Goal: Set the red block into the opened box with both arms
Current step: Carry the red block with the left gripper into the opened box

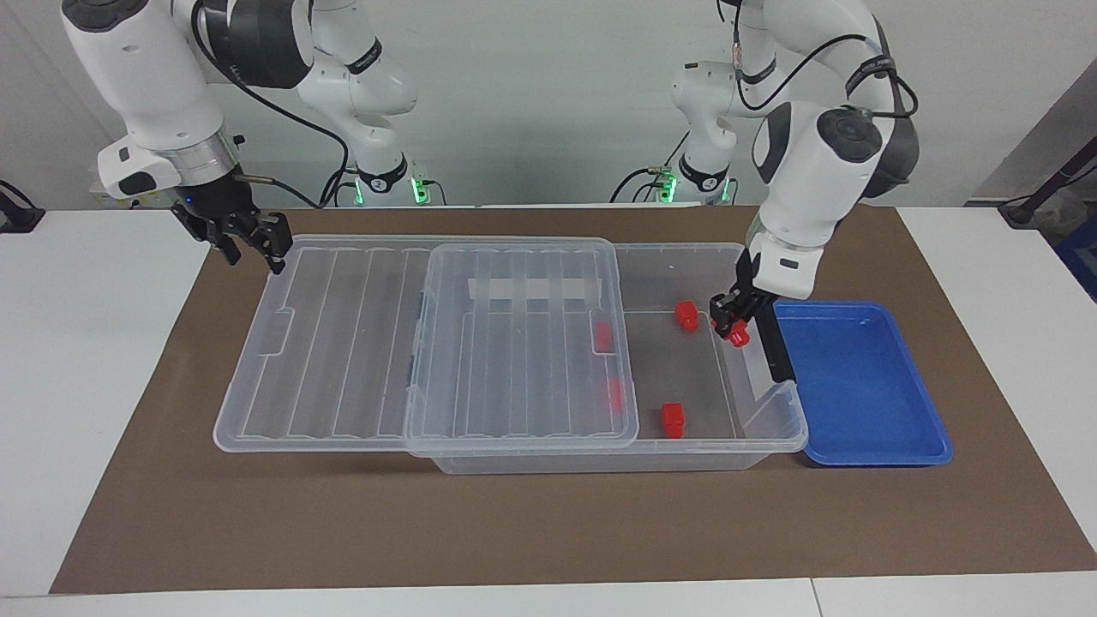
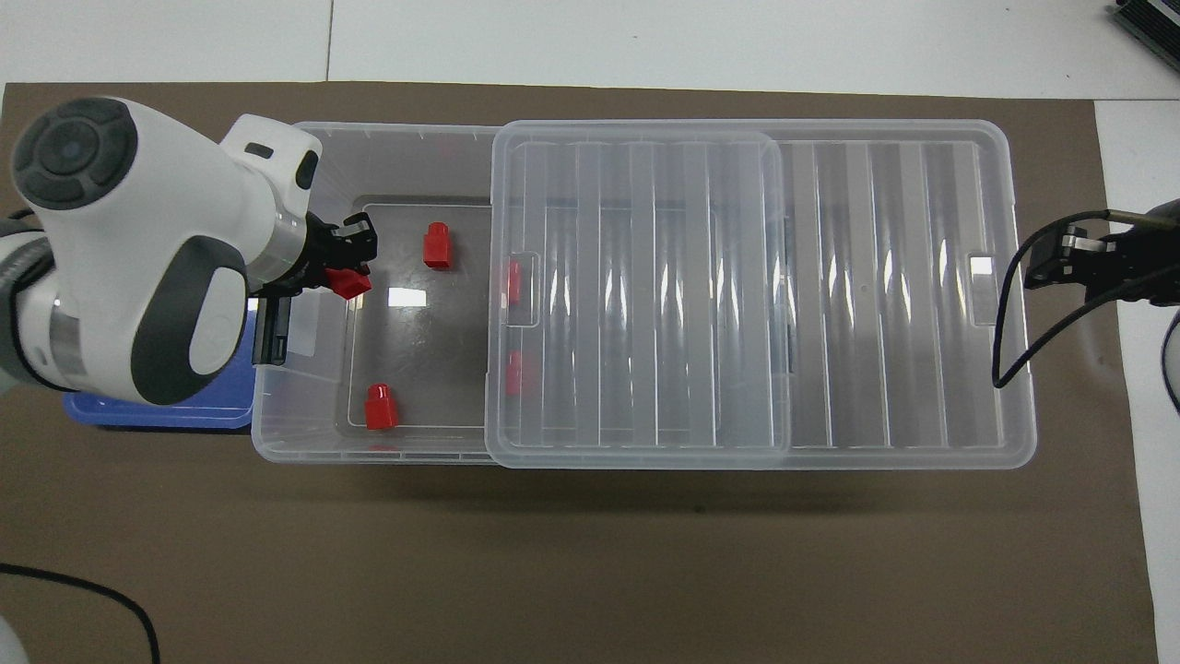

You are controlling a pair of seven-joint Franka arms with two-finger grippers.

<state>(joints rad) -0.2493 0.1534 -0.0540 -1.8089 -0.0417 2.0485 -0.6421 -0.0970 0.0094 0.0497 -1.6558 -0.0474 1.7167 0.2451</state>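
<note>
the left hand (image 1: 735, 324) holds a red block (image 1: 738, 335) up in the air, over the open end of the clear box (image 1: 686, 454), just inside the black latch (image 1: 770, 334). the overhead view shows the same hand (image 2: 355, 263) pinching that block (image 2: 350, 282) from its sides, and the big white arm covers most of the blue tray (image 2: 157, 413) there. the facing view shows the whole blue tray (image 1: 857, 386), sitting beside the box toward the left arm's end of the tabletop (image 1: 86, 343). two more red blocks (image 1: 686, 314) (image 1: 673, 419) lie on the box floor, and two others (image 1: 603, 336) (image 1: 614, 392) show dimly under the ribbed clear lid (image 1: 428, 343), which is slid toward the right arm's end. the right hand (image 1: 248, 240) hangs by the middle of the lid's end edge. i cannot tell if its fingers are apart or together. the overhead view shows only its tip (image 2: 1060, 261) by the lid's end edge.
</note>
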